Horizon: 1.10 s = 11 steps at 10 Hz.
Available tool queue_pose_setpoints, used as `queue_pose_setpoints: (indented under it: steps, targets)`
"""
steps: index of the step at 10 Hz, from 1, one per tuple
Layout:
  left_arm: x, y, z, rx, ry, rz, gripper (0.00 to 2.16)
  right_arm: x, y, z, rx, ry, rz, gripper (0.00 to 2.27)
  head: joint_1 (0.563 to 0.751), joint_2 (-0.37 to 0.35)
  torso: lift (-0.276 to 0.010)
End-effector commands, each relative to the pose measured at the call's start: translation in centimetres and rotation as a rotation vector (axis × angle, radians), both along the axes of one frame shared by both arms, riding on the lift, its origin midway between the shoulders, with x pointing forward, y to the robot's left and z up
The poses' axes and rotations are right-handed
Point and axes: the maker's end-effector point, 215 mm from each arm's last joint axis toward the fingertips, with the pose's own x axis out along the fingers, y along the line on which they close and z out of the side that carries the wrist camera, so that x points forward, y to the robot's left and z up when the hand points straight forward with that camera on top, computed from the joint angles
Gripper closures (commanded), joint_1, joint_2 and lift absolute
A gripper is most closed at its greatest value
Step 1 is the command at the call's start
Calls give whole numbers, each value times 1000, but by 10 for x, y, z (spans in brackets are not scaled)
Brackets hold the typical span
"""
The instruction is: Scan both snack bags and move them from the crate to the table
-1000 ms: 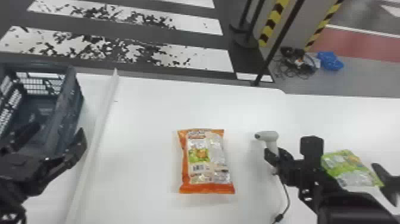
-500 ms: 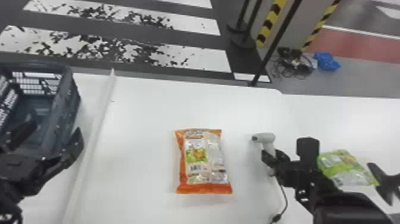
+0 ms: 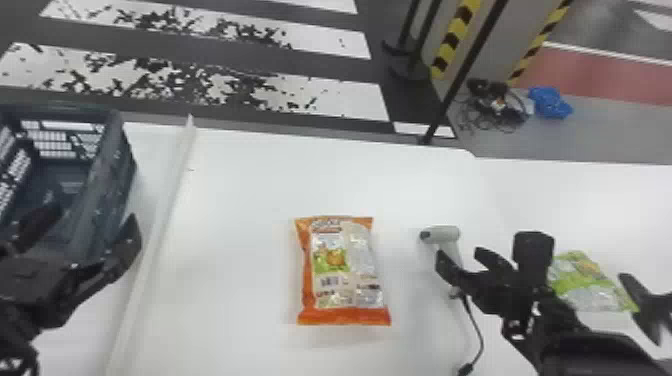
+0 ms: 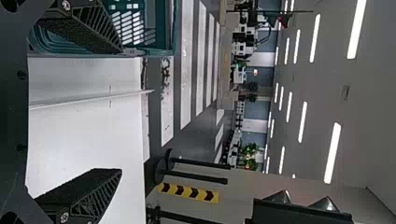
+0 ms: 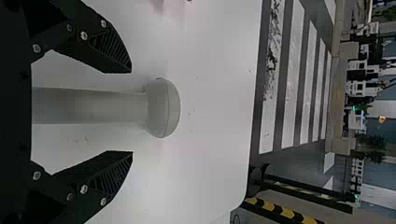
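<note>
- The right gripper (image 3: 459, 252) has its two fingers spread; in its own wrist view, the right gripper (image 5: 132, 112) has a gap showing between each finger and what stands between them.
- Between those fingers is the handle of the pale scanner (image 3: 447, 234), clear of both, with its rounded head just beyond the fingertips.
- From the handle's lower end, a dark cable (image 3: 481, 340) runs back toward the robot, passing close by the right gripper's fingers.
- To the right of the right gripper, the green snack bag (image 3: 587, 285) lies on the table, partly hidden by the arm.
- To the left of the right gripper and near it, the orange snack bag (image 3: 327, 270) lies flat on the table, printed panel up, touching neither gripper.
- Farther left, well apart from that bag, the left gripper (image 3: 95, 214) also has its fingers wide apart, with nothing between them.
- At the left gripper, reaching out past its fingertips, is the dark slatted crate (image 3: 112, 175).
- Just right of the left gripper, a raised white strip (image 3: 165, 220) runs away across the table, between the crate and the orange snack bag.
- Ahead of both grippers, the white table (image 3: 300, 175) ends at the striped floor (image 3: 325, 95).
- Beyond the table, ahead and to the right of the right gripper, a blue bundle (image 3: 550, 102) sits beside tangled cables (image 3: 500, 105).
</note>
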Motion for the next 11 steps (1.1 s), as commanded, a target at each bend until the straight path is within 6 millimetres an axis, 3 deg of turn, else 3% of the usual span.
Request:
queue_pose_setpoints:
  steps: [1,3,5,11]
  targets:
    - [0,0,-1,0,3,0,87,-7,10,25,83,-43,11,76,695,-234,-88]
    - [0,0,-1,-4,3,2,87,-22,36,25,260,10,64,110,695,-214,-88]
    - [0,0,-2,-2,4,2,87,-38,59,8,337,104,103,107,695,-191,-88]
    - [-1,0,-6,-1,12,1,87,-61,140,-1,539,236,286,97,695,-80,-88]
